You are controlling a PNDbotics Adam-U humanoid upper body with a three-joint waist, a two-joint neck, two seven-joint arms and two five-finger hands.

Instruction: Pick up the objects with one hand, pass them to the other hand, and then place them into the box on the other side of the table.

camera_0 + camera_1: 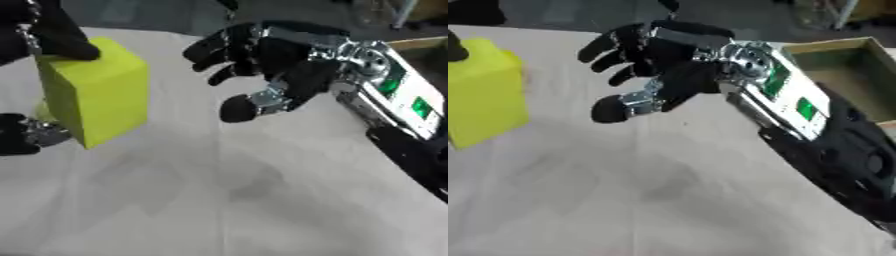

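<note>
You are doing the hand-over step right now. Your left hand (pixel 26 135) is holding the block (pixel 96 90) up at the left side of the frame, above the table (pixel 262 200). Dark fingers are curling over the block's top and more are showing under its low corner, so it is being pinched from top and bottom.

Your right hand (pixel 262 65) is reaching in from the upper right. Its fingers are spread and a little bent, and its thumb is sticking down and out. It is holding nothing. It is near the block but not touching it; there is a gap of bare table between them.

Next, I think you need to bring the two closer, so the right hand's fingers and thumb go round the free side of the block. Then the left hand can let go. After that the block should go to the box (pixel 842 60), which is showing at the upper right of the frame, behind your right arm.

The block is bright yellow-green, cube-shaped, with flat sides and sharp corners. It is tilting a bit. It looks plain and smooth.
</note>
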